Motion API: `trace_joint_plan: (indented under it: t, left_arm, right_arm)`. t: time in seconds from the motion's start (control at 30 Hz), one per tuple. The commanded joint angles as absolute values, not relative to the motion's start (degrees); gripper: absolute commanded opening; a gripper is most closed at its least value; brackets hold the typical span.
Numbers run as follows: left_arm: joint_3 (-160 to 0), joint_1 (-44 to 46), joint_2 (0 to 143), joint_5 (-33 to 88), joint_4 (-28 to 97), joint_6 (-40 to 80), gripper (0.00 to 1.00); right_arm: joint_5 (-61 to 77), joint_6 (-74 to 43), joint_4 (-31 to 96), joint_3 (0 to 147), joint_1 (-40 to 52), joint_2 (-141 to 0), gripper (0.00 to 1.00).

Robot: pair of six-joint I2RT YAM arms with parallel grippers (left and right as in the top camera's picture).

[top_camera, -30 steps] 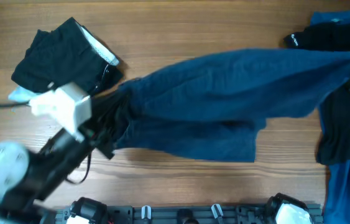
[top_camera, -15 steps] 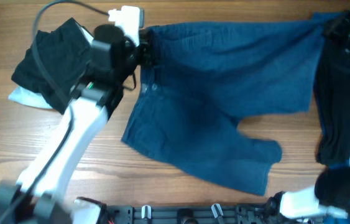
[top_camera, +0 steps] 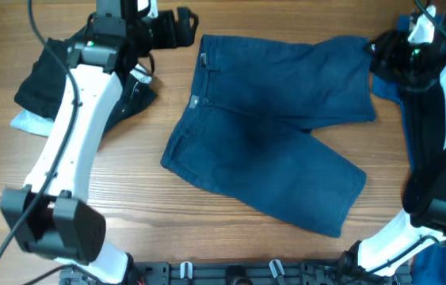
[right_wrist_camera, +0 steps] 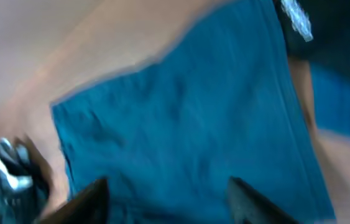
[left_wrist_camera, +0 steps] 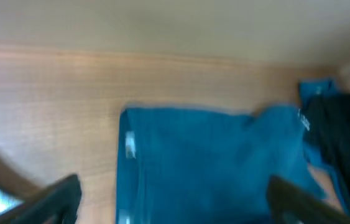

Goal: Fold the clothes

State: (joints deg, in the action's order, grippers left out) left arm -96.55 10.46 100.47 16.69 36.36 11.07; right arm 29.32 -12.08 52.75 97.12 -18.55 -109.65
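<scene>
The clothes, a dark navy pair of shorts [top_camera: 274,127], lie spread flat on the wooden table, waistband to the left and both legs running right. In the overhead view my left gripper [top_camera: 177,30] hovers just left of the far waistband corner. My right gripper [top_camera: 383,55] sits off the far leg's hem. The left wrist view shows the left gripper [left_wrist_camera: 175,205] open, its dark fingers [left_wrist_camera: 59,198] wide apart above the shorts [left_wrist_camera: 212,162]. In the right wrist view the right gripper [right_wrist_camera: 168,205] is also open over the cloth [right_wrist_camera: 187,118]. Neither holds anything.
A black garment [top_camera: 68,67] is heaped at the far left with a pale scrap [top_camera: 24,120] under it. More black clothing [top_camera: 436,150], one piece with a white logo [right_wrist_camera: 296,15], lies at the right edge beside a brighter blue cloth [right_wrist_camera: 342,99].
Both grippers have let go of the shorts and opened. The shorts, held stretched in the air before, now lie flat on the table. Both arms have swung to the far side.
</scene>
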Motion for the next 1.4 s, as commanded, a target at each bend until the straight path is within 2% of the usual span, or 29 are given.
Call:
trace_joint_plan:
  t: [0.0, 0.03, 0.1, 0.13, 0.2, 0.37, 0.5, 0.57, 0.7, 0.87, 1.03, 1.1, 1.23, 1.3, 1.37]
  left_arm:
    - [-95.90, 10.66, 100.71, 17.56, 46.92, 9.17, 0.34]
    - [-95.22, 10.68, 101.08, 17.56, 49.52, 9.17, 0.21]
    - [-92.27, 11.09, 102.30, 18.17, 52.49, 6.61, 0.10]
    - [-90.43, 11.51, 103.11, 19.03, 52.07, 5.41, 0.10]
    - [-85.49, 13.17, 105.82, 21.23, 48.86, 2.74, 0.13]
    - [-81.62, 17.43, 114.15, 22.04, 42.22, -4.58, 0.15]
    - [-81.62, 18.96, 120.38, 19.31, 38.28, -5.69, 0.05]
    - [-81.62, 18.83, 122.80, 15.46, 36.53, -2.74, 0.04]
    - [-81.62, 15.22, 124.53, -2.44, 38.70, 10.96, 0.04]
    - [-81.65, 9.04, 124.51, 4.36, 39.66, 12.01, 0.04]
    - [-81.65, 9.06, 124.40, 4.91, 40.80, 12.25, 0.04]
    - [-81.65, 9.04, 124.18, 4.91, 41.56, 12.29, 0.04]
    - [-81.65, 8.86, 123.17, 4.89, 42.28, 12.27, 0.04]
    - [-81.65, 8.71, 123.00, 4.89, 42.02, 12.27, 0.07]
    - [-81.65, 8.58, 123.00, 4.89, 42.30, 12.27, 0.12]
  right_arm:
    - [25.08, -9.28, 59.79, 96.84, -17.54, -108.33, 0.41]
    - [25.06, -8.95, 61.34, 96.55, -17.02, -108.33, 0.38]
    - [24.95, -7.44, 62.63, 95.18, -15.14, -108.33, 0.20]
    - [24.75, -7.57, 62.48, 94.52, -14.39, -108.33, 0.12]
    - [24.80, -7.77, 61.65, 92.99, -12.86, -108.36, 0.08]
    - [24.86, -8.08, 64.45, 92.53, -12.05, -108.42, 0.08]
    - [26.20, -7.44, 67.40, 92.53, -11.94, -108.42, 0.08]
    - [27.00, -7.05, 68.77, 92.53, -11.81, -108.42, 0.08]
    - [23.55, -6.46, 68.10, 91.66, -9.80, -108.42, 0.12]
    - [20.75, -11.20, 54.13, 82.54, -5.58, -108.42, 0.11]
    - [19.09, -19.31, 35.55, 70.59, -2.20, -109.45, 0.04]
    - [15.99, -21.08, 33.15, 68.93, -2.04, -110.83, 0.04]
    - [0.82, -22.02, 32.47, 67.96, -2.15, -115.46, 0.04]
    - [-8.36, -22.02, 33.32, 67.99, -2.70, -117.49, 0.04]
    - [-11.03, -21.39, 34.98, 68.53, -4.75, -117.93, 0.04]
